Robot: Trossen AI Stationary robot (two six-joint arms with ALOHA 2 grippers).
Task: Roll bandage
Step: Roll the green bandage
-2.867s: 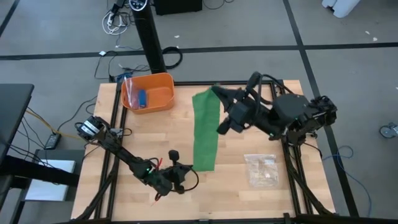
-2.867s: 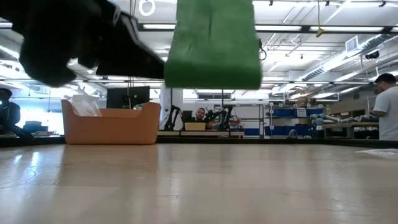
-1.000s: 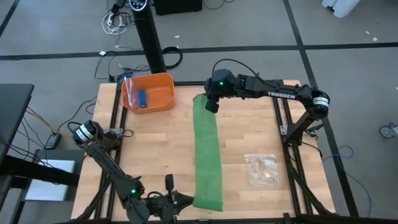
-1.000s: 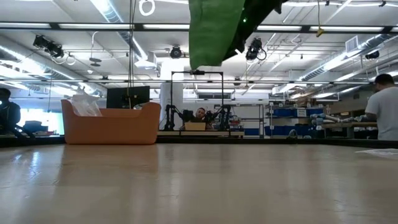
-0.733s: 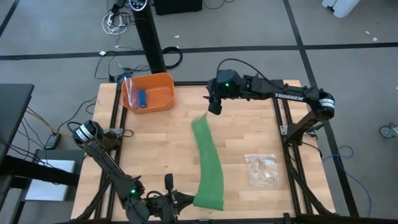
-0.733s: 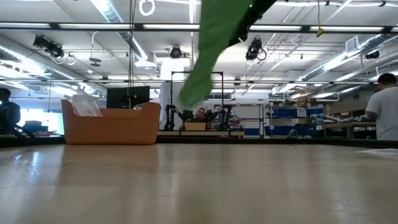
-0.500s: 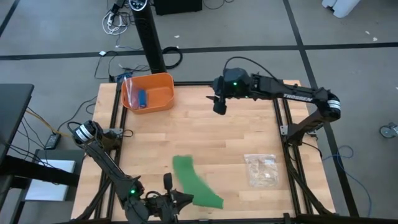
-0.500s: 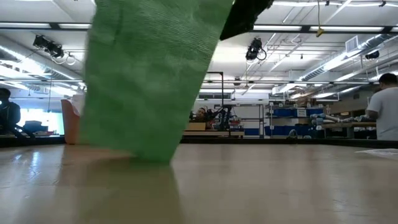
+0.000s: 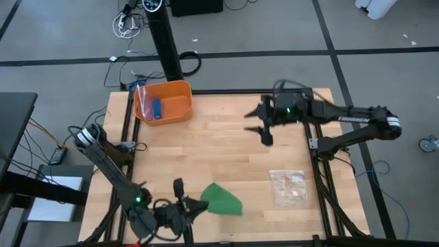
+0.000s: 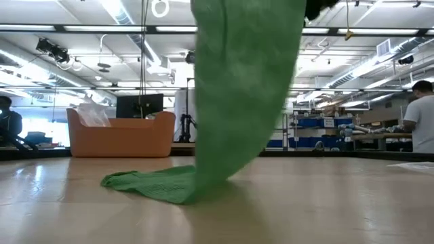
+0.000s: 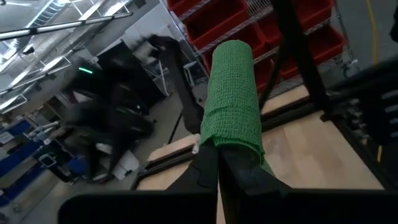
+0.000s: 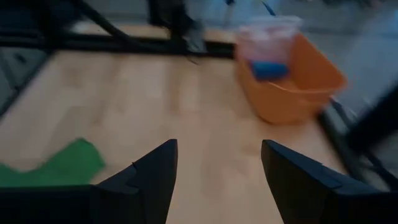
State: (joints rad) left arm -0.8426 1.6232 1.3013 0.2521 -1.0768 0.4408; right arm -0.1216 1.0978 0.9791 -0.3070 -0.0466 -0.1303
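The bright green stretchy fabric bandage point(image 9: 222, 200) is seen hanging from the raised left gripper, its lower end on the light wooden table point(image 9: 219, 147), near the table's front edge — well apart from the orange plastic bin point(image 9: 164, 101) at the far left corner. One end of it is pinched in the left gripper point(image 9: 186, 209), whose fingers are closed tight on the cloth; in the left wrist view the fabric point(image 11: 235, 99) is draped over the fingertips. In the low view the strip point(image 10: 230, 102) hangs down and pools on the tabletop.

The right gripper point(image 9: 264, 126) is held above the table's far half, right of the bin, fingers spread wide — nothing is held between them. The bandage hangs well apart from it, toward the front edge.

A small blue item point(image 9: 157, 107) and clear plastic are noted inside the bin. A clear crinkled plastic bag point(image 9: 287, 186) lies flat on the table to the right of the green strip, apart from it. Nothing is seen lying between the bandage and the right gripper.

A person point(image 10: 420, 118) is visible in the room beyond the table.
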